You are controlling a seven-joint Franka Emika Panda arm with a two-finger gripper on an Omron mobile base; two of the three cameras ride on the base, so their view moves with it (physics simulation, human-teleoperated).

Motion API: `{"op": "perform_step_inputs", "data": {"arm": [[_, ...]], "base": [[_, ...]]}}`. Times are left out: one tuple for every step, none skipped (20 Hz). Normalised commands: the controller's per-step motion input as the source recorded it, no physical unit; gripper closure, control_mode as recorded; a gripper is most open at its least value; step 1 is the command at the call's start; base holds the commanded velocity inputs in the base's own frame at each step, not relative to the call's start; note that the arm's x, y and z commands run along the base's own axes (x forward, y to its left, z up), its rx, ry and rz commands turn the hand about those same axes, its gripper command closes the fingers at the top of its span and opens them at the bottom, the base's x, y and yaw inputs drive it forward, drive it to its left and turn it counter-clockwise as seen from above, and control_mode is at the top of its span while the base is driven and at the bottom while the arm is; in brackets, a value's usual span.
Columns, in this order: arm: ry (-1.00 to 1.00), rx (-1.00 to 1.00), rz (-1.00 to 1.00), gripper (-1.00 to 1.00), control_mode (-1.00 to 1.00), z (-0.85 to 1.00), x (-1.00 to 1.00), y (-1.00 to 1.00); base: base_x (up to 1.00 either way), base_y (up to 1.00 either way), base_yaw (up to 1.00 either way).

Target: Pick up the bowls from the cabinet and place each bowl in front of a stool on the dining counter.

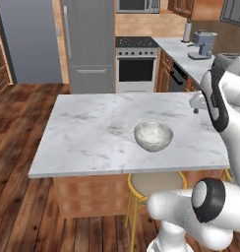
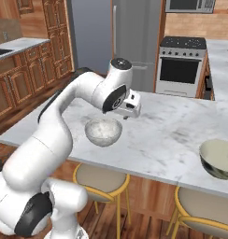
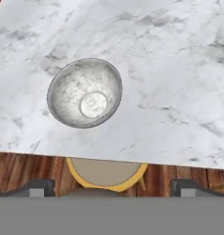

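On the near edge of the dining counter (image 1: 87,128), the speckled grey-white bowl (image 1: 153,136) is sitting upright, mouth facing up, directly beyond a tan stool (image 1: 156,183) tucked under the slab. In the hand view the same bowl (image 3: 84,92) is lying just inside the counter's edge with the stool's seat (image 3: 106,172) showing below it, so this placement looks complete. Being round, the bowl has no long axis to speak of; its opening is pointing straight up and it is resting level on its base.

The gripper (image 3: 112,187) is hanging above the counter with its jaws spread wide and nothing between them. In the right base view the hand (image 2: 127,108) is hovering just over and beyond the grey bowl (image 2: 103,131).

Further right along the near edge, the cream bowl with the dark patterned outside (image 2: 220,158) is also standing upright on the marble, above another stool (image 2: 207,208). Judging from this, both bowls seem to be placed and little is left to do.
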Motion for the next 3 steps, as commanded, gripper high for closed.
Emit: {"op": "perform_step_inputs", "data": {"arm": [[0.00, -0.05, 0.11, -1.00, -1.00, 0.00, -1.00, 0.12], [0.00, -0.05, 0.11, -1.00, -1.00, 0.00, -1.00, 0.15], [-0.01, -0.04, 0.12, -1.00, -1.00, 0.00, -1.00, 0.15]], "base": [[0.00, 0.00, 0.00], [0.00, 0.00, 0.00], [0.00, 0.00, 0.00]]}}
